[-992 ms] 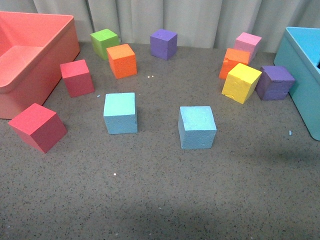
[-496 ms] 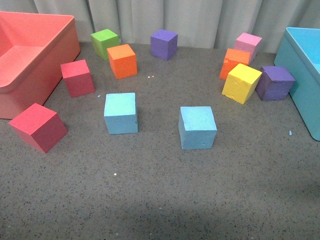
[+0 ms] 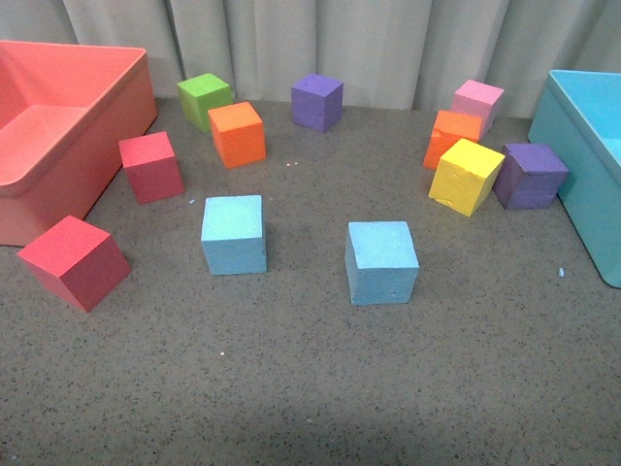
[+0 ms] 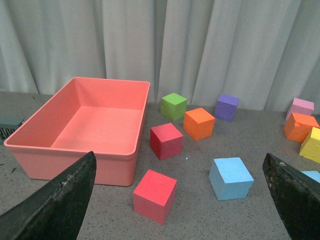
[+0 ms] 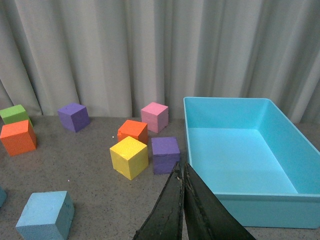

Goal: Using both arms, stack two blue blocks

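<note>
Two sky-blue blocks rest apart on the grey table: the left one (image 3: pixel 233 233) and the right one (image 3: pixel 381 260). Neither arm shows in the front view. In the left wrist view my left gripper (image 4: pixel 179 156) is open and empty, its fingers (image 4: pixel 55 205) wide apart, held back from the left blue block (image 4: pixel 231 177). The other blue block (image 4: pixel 311 176) peeks in at the edge. In the right wrist view my right gripper (image 5: pixel 181 167) is shut and empty, well away from the right blue block (image 5: pixel 45 215).
A salmon bin (image 3: pixel 58 107) stands at the left and a light-blue bin (image 3: pixel 582 146) at the right. Red cubes (image 3: pixel 73 260), orange (image 3: pixel 238 133), green (image 3: pixel 205 100), purple (image 3: pixel 317 101), yellow (image 3: pixel 466 175) and pink (image 3: pixel 477 102) cubes are scattered towards the curtain.
The front view has shifted slightly, so the far cubes and bins sit a little differently in the picture. The blocks have not moved relative to each other.
</note>
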You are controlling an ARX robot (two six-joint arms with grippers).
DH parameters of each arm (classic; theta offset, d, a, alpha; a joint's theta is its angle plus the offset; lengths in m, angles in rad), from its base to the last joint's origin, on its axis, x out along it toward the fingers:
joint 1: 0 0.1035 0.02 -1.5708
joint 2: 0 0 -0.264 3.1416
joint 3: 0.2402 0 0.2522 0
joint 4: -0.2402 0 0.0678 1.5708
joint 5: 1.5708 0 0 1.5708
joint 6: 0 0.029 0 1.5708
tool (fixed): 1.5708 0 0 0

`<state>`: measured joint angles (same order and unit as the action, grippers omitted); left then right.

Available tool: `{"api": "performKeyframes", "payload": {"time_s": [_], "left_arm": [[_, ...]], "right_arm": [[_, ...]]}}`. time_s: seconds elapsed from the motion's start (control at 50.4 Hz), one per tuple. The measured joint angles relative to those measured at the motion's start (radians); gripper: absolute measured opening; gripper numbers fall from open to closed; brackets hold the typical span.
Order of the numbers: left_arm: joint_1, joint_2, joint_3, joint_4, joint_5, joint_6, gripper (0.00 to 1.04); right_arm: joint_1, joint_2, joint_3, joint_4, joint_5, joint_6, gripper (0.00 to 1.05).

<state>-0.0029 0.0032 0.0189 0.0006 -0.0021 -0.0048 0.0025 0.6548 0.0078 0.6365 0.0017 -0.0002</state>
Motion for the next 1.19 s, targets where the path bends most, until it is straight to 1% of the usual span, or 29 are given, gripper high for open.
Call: {"api": "performKeyframes", "payload": {"time_s": [0.437, 0.734, 1.19], "left_arm": [[0.0, 0.0, 0.0, 0.0, 0.0, 0.0, 0.98], [0.0, 0.0, 0.0, 0.0, 0.0, 0.0, 0.98], [0.0, 0.0, 0.0, 0.0, 0.0, 0.0, 0.98]], "right_arm": [[0.0, -0.233, -0.005, -0.215, 0.0, 0.0, 0.01], [0.0, -0.354, -0.005, -0.332, 0.0, 0.0, 0.01], [0.0, -0.472, -0.005, -0.449, 0.0, 0.0, 0.01]]}}
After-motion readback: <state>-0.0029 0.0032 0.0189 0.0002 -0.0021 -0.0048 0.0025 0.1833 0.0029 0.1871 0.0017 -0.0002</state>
